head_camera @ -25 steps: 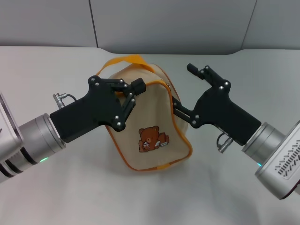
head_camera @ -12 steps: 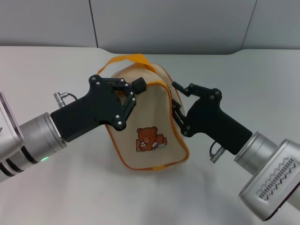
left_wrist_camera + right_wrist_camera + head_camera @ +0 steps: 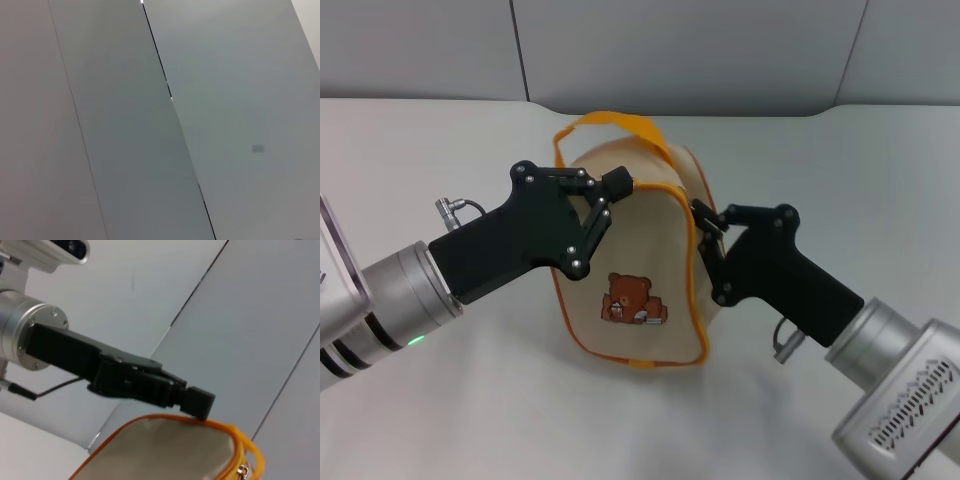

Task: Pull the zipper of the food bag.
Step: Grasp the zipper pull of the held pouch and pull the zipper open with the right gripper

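Observation:
The food bag (image 3: 630, 250) stands mid-table, beige with orange piping, its bear picture facing me and its orange loop handle (image 3: 610, 125) on top. My left gripper (image 3: 610, 195) is shut on the bag's upper left edge. It also shows in the right wrist view (image 3: 197, 402), its tip on the bag's top (image 3: 165, 450). My right gripper (image 3: 703, 222) is shut at the bag's right side on the zipper (image 3: 696, 280), whose yellow-orange track runs down that edge. A small silver pull tab (image 3: 243, 471) shows in the right wrist view.
The bag sits on a pale grey table (image 3: 440, 400) with a grey panelled wall (image 3: 670, 50) behind it. The left wrist view shows only wall panels (image 3: 150, 125).
My right gripper went from open beside the bag to shut at its right edge and moved down toward me. The bag turned and its top swung right, its bottom left. The left gripper kept its hold.

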